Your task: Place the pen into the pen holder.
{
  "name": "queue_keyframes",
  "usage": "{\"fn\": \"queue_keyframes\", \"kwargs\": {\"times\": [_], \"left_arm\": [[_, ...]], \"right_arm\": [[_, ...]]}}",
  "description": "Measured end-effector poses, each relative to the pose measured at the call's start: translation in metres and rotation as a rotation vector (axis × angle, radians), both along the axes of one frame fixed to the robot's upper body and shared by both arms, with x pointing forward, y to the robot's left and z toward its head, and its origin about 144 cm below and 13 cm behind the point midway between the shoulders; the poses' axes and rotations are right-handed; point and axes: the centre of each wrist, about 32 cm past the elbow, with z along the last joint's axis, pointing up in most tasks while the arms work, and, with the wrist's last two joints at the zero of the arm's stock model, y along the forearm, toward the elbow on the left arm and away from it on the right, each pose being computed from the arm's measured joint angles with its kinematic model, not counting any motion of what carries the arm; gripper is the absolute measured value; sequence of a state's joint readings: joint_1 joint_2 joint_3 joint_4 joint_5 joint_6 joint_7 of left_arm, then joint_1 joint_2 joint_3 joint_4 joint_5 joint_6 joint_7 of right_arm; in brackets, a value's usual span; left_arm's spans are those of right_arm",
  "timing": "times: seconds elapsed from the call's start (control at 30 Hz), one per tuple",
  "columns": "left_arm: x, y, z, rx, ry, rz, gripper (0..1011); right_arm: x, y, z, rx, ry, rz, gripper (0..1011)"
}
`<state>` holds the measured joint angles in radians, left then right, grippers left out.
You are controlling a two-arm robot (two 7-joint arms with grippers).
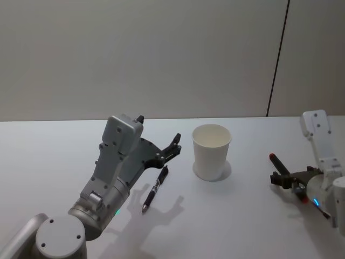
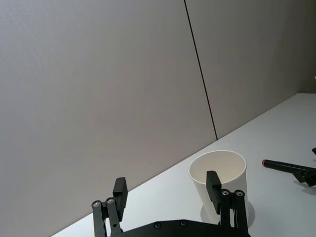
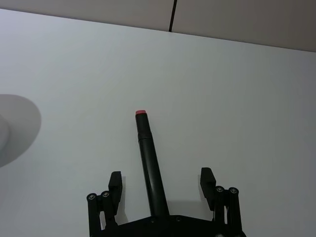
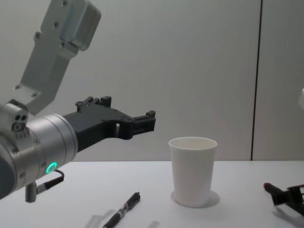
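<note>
The right gripper (image 3: 161,177) hangs low over the white table (image 3: 237,89), its two black fingers (image 3: 115,178) spread wide. A black marker (image 3: 149,158) runs between them, touching neither finger; its near end goes under the gripper's body and its red tip (image 3: 140,113) points away from the gripper. Off to one side a round grey shadow (image 3: 19,128) lies on the table. At the table's far edge stands a beige wall (image 3: 89,6) with a dark seam (image 3: 172,9).
</note>
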<state>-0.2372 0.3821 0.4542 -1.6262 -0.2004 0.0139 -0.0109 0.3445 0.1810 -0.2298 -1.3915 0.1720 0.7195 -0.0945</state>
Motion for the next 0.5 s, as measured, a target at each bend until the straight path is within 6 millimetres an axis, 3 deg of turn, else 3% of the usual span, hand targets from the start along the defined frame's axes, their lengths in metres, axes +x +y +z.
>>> {"fn": "queue_keyframes", "kwargs": {"times": [0.5], "left_arm": [[0.0,0.0,0.0,0.0,0.0,0.0,1001]], "right_arm": [[0.0032,0.0057,-0.0072,-0.002,0.011,0.003,1002]]}}
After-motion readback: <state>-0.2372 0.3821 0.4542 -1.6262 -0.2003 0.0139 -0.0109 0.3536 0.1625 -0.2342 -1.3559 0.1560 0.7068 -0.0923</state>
